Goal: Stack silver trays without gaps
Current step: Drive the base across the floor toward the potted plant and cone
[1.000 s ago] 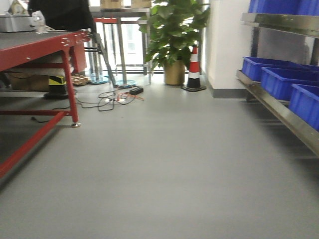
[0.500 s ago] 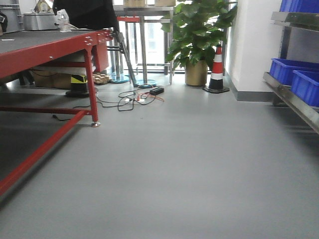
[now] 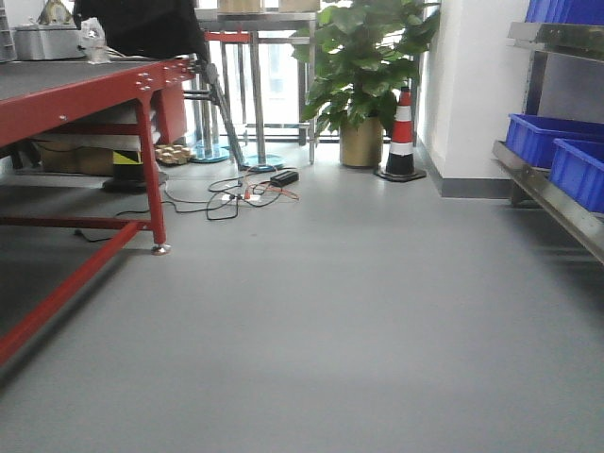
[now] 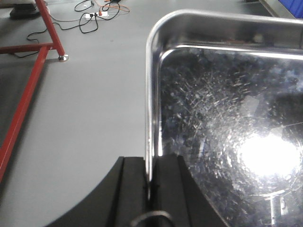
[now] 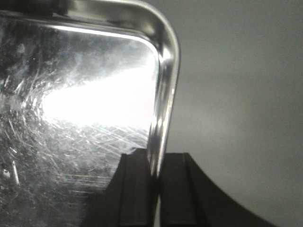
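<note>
Two wrist views, not the front, show left gripper [image 4: 150, 179] and right gripper [image 5: 156, 179] jaws clamping silver tray [image 4: 227, 118] rims.

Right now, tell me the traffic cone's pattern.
Cone: red and white bands, black base; clearest in front view.

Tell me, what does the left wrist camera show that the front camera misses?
Only the left wrist view shows the silver tray, its rim pinched between the black fingers. Only the front view shows the potted plant and striped cone. Both show the red table frame and loose cables on the grey floor.
</note>
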You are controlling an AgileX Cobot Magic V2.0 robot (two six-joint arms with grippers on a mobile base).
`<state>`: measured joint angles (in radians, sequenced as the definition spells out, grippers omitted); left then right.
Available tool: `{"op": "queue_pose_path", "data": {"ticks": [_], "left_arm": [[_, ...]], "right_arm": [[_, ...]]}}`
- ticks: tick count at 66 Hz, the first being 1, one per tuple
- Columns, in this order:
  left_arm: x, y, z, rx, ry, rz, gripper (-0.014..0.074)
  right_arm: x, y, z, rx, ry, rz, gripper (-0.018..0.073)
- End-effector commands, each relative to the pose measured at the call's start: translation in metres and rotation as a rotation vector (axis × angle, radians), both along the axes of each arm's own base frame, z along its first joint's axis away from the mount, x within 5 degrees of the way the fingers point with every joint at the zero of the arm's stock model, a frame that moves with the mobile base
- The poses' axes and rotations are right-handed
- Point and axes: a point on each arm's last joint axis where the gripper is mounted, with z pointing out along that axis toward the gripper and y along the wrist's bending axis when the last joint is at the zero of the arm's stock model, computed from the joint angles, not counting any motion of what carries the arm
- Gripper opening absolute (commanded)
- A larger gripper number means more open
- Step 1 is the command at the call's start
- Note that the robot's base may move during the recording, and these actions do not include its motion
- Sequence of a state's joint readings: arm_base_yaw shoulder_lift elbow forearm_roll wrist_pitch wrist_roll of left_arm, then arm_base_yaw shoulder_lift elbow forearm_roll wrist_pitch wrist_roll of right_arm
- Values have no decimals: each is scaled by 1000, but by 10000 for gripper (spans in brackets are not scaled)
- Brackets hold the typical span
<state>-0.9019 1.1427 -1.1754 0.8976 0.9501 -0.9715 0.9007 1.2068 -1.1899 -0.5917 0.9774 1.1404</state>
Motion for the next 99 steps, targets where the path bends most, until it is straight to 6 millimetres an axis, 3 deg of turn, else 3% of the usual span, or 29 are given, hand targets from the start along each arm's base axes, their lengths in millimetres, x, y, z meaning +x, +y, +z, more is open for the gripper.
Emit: {"op": "queue_pose_path", "data": {"ticks": [1,99], "left_arm": [[0,5,4,31,-37,20,-16],[0,4,6,29,-50,7,-16]], "right_arm": [[-1,-4,5,-16,-31,-5,-4],[-1,-4,5,-16,-31,-5,-4]]}}
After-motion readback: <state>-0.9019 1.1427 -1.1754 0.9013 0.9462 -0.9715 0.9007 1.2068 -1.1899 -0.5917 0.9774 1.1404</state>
